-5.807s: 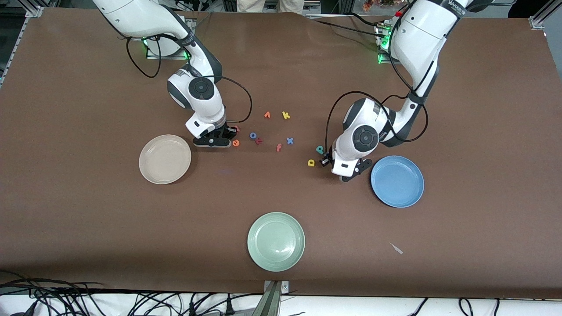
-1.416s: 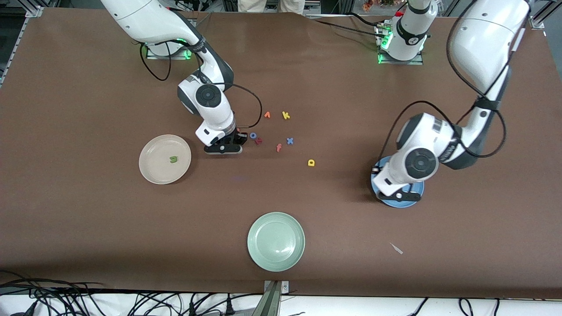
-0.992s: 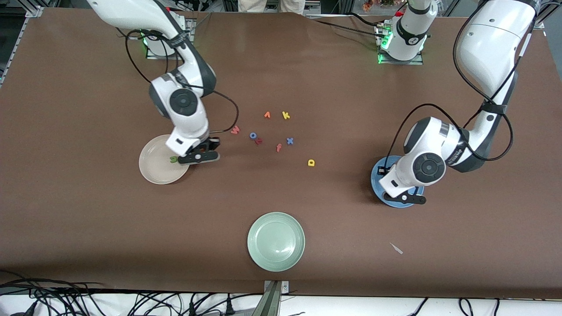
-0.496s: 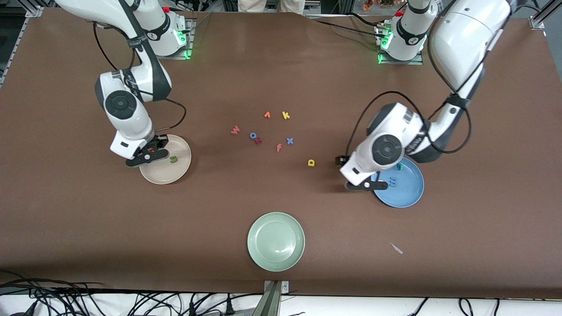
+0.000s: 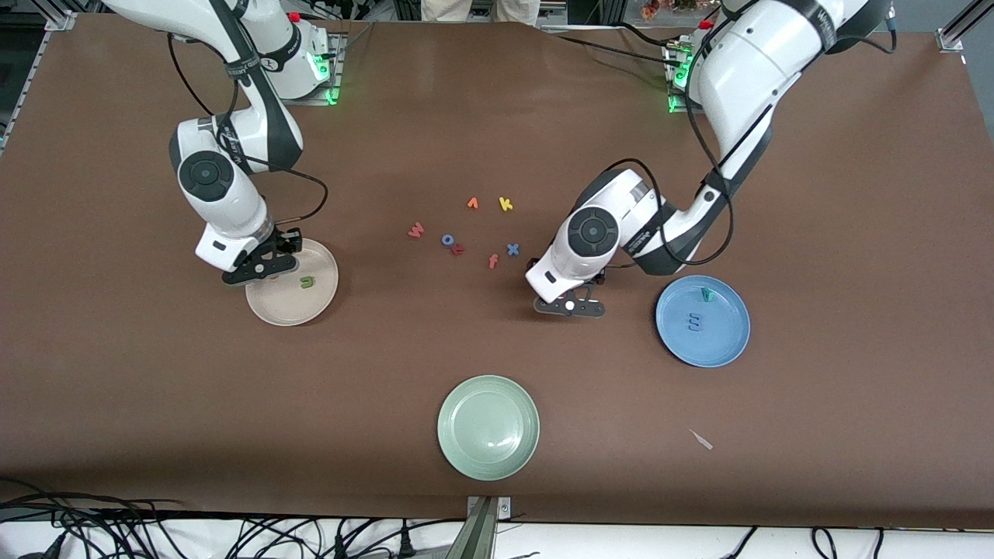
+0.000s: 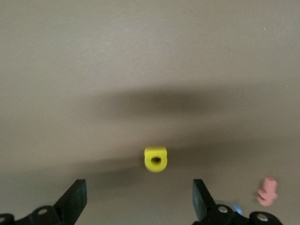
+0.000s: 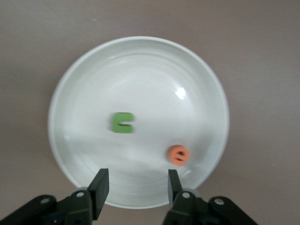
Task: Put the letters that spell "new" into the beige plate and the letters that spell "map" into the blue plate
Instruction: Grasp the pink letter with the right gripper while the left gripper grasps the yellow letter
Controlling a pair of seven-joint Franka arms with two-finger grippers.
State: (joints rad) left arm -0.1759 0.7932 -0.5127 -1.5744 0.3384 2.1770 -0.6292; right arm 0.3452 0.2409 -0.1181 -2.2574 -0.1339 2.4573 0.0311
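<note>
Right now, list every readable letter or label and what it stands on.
"n", green: beige plate
"e", orange: beige plate
"m", blue: blue plate
"p", teal: blue plate
"d", yellow: table
"w": table
"o": table
"k": table
"x": table
"f": table
Left arm lettering: too small.

Yellow d [image 6: 155,159] lies alone on bare worktop [image 5: 155,388] under the spread left gripper [image 6: 136,202]; pink f [image 6: 267,191] nearby. Right gripper [image 7: 136,187], part-open, over beige plate [image 7: 75,93]: green n [image 7: 123,123], orange e [image 7: 178,155] apart.
</note>
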